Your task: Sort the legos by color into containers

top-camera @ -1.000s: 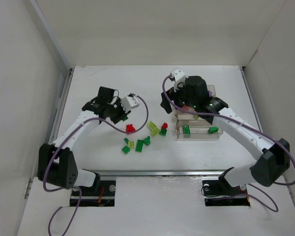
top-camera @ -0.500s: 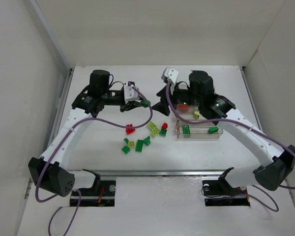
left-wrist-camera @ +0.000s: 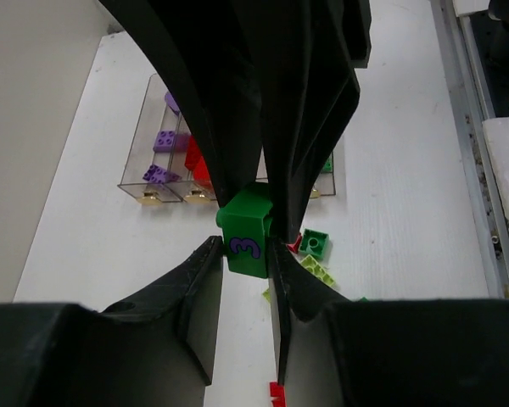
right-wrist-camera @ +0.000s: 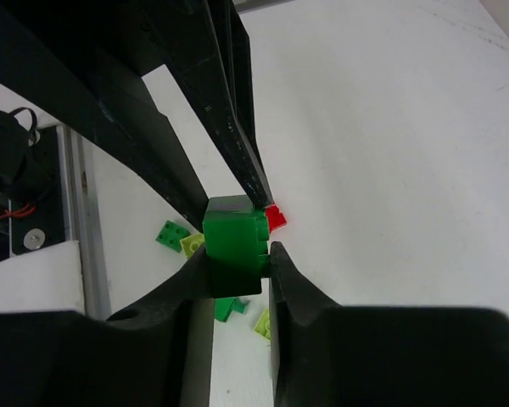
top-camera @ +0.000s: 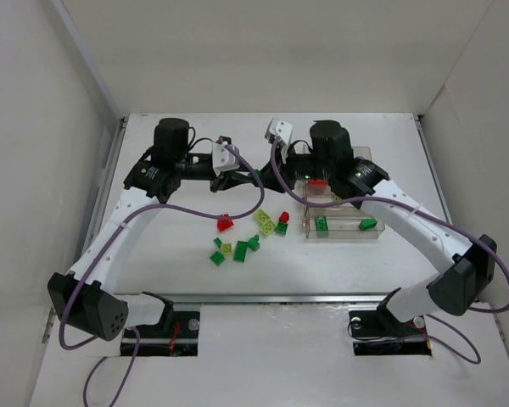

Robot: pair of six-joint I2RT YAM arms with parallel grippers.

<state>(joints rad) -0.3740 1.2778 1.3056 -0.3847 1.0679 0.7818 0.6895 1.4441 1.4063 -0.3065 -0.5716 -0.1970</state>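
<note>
Left jaws pinching numbered green brick (left-wrist-camera: 246, 242), right jaws pinching dark green brick (right-wrist-camera: 232, 246), mid-air beside containers (top-camera: 348, 225).

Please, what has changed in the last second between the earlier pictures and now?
The left gripper moved right, away from the loose legos, carrying a green brick. The right gripper swung left from over the containers to meet it. Both now clamp that brick. The loose legos and the containers stayed put.

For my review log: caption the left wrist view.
Left gripper pinches a small green plastic brick marked 3; clear plastic bins stand beyond.
</note>
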